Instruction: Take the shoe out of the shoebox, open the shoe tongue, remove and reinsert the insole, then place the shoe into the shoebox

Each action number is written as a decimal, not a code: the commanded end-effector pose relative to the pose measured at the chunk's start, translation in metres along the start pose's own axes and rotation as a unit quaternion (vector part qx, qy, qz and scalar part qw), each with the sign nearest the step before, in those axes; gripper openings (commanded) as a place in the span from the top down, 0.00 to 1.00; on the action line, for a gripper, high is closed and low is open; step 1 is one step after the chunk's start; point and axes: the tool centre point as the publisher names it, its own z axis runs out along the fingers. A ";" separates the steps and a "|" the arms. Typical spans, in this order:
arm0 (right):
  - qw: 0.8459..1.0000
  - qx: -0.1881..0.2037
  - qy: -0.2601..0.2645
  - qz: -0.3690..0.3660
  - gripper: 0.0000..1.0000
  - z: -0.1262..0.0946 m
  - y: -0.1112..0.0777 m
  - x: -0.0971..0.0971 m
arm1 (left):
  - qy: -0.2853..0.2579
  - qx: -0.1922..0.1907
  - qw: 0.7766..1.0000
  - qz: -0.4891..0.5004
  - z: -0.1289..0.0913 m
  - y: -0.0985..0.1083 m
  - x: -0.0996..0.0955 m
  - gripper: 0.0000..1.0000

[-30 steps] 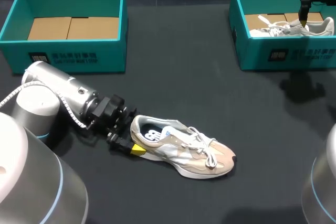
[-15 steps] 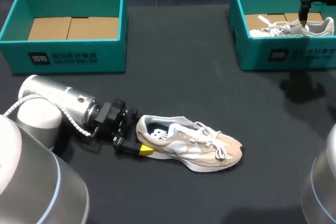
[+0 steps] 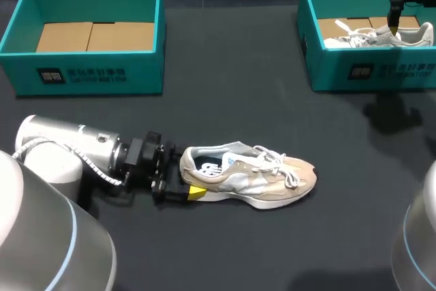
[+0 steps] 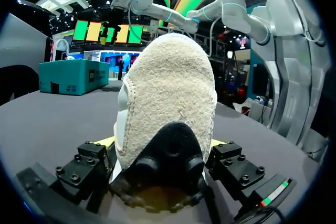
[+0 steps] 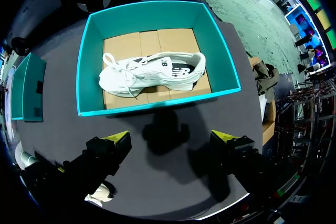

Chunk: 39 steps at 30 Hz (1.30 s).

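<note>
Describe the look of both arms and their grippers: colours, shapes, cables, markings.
The left arm is a silver-grey tube with rounded joints, a pale blue ring and a white ribbed cable along it. The right arm shows the same grey shell and blue ring. The left gripper and right gripper are black, bolted blocks with yellow fingertips.

the near shoe (image 3: 248, 180) is beige and grey, the boxed shoe (image 3: 378, 34) white, its shoebox (image 3: 327, 66) teal.

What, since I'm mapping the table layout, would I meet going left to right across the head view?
empty teal shoebox → left pincer → beige shoe → second teal shoebox, with a white shoe in it
</note>
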 end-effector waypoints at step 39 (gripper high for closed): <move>1.000 0.000 0.000 0.000 0.00 0.000 0.000 0.000 | 0.003 -0.003 1.000 -0.001 -0.006 0.005 0.001 1.00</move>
